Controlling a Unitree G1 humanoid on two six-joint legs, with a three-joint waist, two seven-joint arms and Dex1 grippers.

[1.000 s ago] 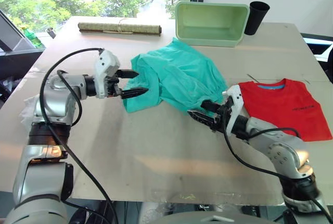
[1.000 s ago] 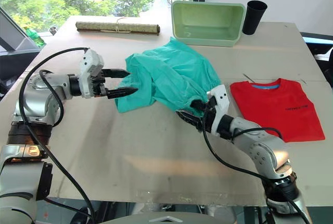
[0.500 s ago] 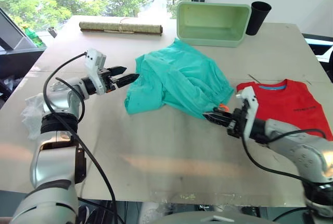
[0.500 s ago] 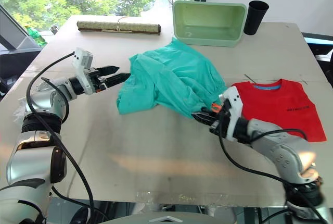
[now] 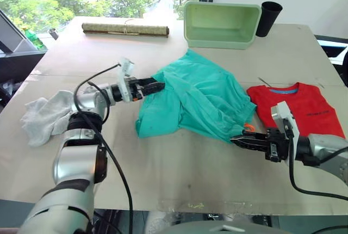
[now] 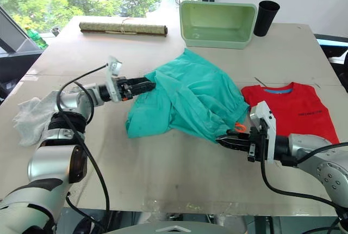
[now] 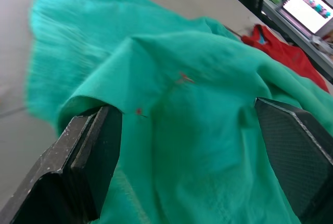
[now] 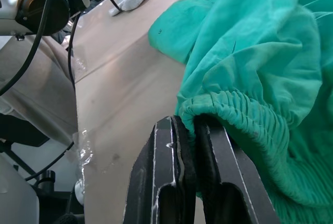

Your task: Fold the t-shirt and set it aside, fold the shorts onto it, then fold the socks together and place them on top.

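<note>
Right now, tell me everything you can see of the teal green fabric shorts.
The teal green fabric shorts are soft, thin cloth, lying crumpled and bunched mid-table, not yet folded. A gathered elastic edge and a small orange-red tag show at the near corner. The right gripper is shut on that gathered edge; the left gripper is open around the far left edge. The folded red t-shirt lies beside them.

Soft cloth on a matt board

The shorts are matt teal cloth, gathered and ribbed at the hem; the t-shirt is thin red fabric, the socks pale knit, the tub smooth green plastic, the table dull, faintly scuffed.
</note>
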